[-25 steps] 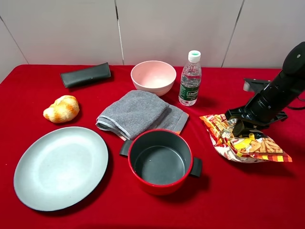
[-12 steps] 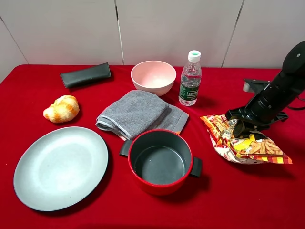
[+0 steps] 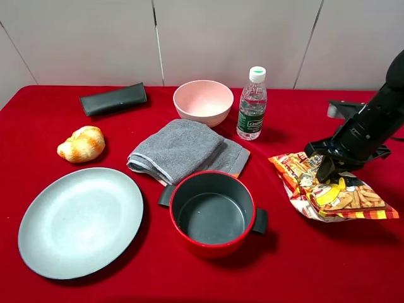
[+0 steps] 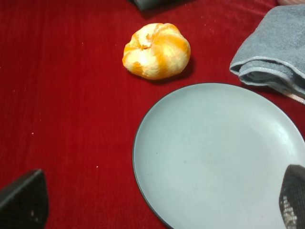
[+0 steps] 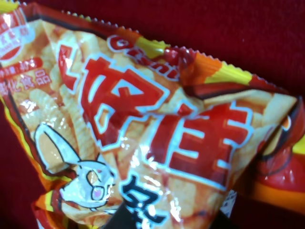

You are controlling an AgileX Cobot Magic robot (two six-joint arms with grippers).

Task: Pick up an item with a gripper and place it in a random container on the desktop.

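Exterior high: right end effector (image 3: 325, 169) pinches the snack bag (image 3: 346, 199), right of the pot (image 3: 214, 247). Left end effector (image 4: 158, 198) gapes wide short of the plate (image 4: 214, 143), left of the pot.

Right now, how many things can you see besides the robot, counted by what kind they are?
dishes: 3 (plate, red pot, pink bowl)
snack bag: 1
water bottle: 1
grey towel: 1
bread roll: 1
black case: 1
Total: 8

plate (image 3: 80, 222) left of pot (image 3: 211, 219), bag (image 3: 334, 196) right
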